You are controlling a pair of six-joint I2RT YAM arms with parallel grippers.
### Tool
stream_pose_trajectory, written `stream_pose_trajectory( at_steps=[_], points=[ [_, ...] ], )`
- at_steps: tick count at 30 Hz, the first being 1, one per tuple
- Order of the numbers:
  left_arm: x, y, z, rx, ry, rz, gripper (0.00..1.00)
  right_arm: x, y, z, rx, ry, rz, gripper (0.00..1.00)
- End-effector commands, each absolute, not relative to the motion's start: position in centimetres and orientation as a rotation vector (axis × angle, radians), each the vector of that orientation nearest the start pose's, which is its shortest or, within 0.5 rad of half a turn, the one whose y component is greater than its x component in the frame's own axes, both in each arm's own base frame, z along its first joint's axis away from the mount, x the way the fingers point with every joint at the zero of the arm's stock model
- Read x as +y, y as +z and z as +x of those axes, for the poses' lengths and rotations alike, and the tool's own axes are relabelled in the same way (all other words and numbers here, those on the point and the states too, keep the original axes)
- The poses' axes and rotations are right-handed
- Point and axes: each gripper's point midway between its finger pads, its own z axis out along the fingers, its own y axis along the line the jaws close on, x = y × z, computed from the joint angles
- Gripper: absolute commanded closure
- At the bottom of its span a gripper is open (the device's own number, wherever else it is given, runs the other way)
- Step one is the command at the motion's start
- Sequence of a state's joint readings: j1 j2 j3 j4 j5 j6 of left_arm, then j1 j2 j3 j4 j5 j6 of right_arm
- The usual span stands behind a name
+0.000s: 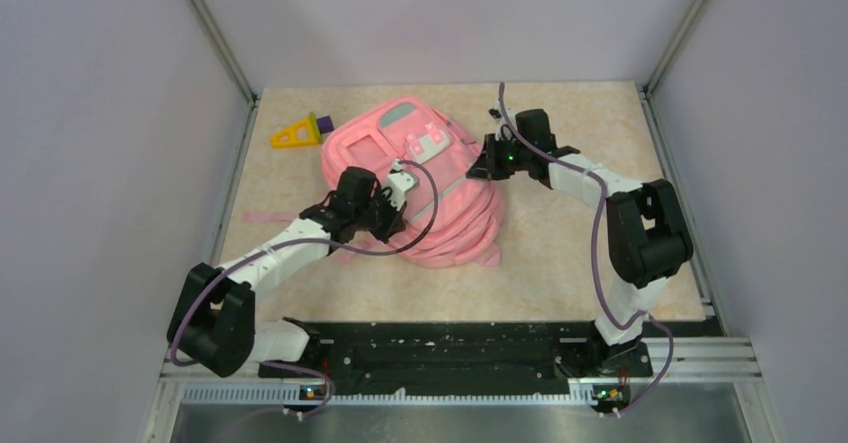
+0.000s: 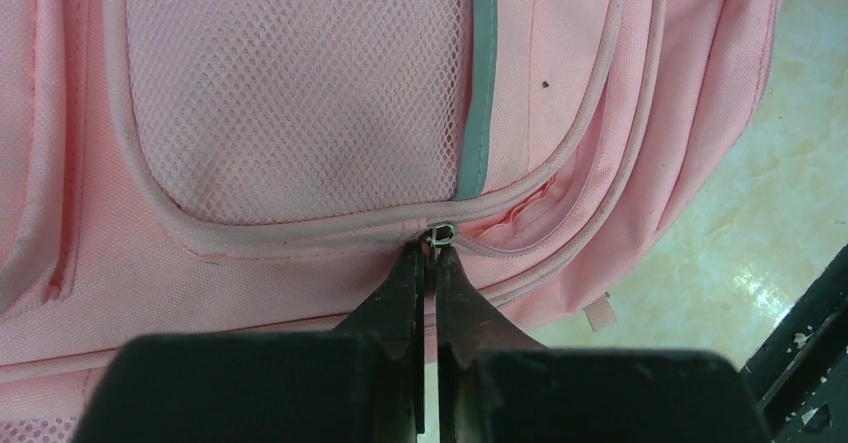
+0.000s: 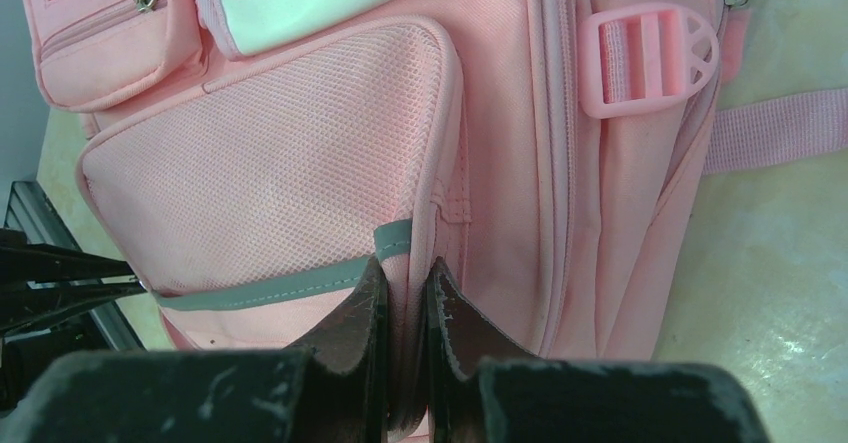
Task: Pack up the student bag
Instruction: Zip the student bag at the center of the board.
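Pink student bag (image 1: 410, 178) lying flat mid-table, both grippers pinched onto it.

The student bag rests front side up on the beige table (image 1: 570, 253), toward its far left-centre. The left gripper (image 2: 432, 255) comes in from the bag's near-left side, its fingers pressed fully together on the small metal zipper pull (image 2: 439, 234) at the seam below a mesh pocket (image 2: 290, 93) edged by a grey-green stripe. The right gripper (image 3: 405, 275) reaches in from the bag's right side, its fingers nearly closed and clamping a fold of the bag's pink fabric at the piped edge of the side mesh panel. A pink plastic buckle (image 3: 650, 60) sits on the bag just beside that grip. Beyond the bag's far-left corner lie a yellow triangular piece (image 1: 296, 134) and a purple block (image 1: 322, 122), touching each other and close to the bag.
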State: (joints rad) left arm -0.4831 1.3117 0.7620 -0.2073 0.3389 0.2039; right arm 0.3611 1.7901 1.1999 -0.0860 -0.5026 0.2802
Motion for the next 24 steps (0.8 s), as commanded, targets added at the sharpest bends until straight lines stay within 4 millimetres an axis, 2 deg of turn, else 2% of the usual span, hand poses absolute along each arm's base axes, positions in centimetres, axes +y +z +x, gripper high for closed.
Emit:
stream_pose_trajectory(
  at_steps=[1,8,13,19,24],
  points=[
    [-21.1,10.7,27.4,2.142,-0.551,0.916,1.0,24.6,11.1,40.5,2.272,0.885,-0.365,1.0],
    [-21.7,10.2,24.8,2.264,-0.6,0.821,1.0,23.4,11.4,41.7,2.235,0.814,-0.18,1.0],
    [-22.3,9.9,22.6,2.345,-0.658,0.735,1.0,23.1,11.7,41.7,2.193,0.836,-0.045,1.0],
    [-25.4,10.1,20.4,2.378,-0.759,0.74,1.0,22.5,12.1,41.7,2.149,0.829,0.043,1.0],
    [-29.4,10.7,20.2,2.354,-0.846,0.696,1.0,22.3,12.6,41.3,2.109,0.815,0.084,1.0]
  ],
)
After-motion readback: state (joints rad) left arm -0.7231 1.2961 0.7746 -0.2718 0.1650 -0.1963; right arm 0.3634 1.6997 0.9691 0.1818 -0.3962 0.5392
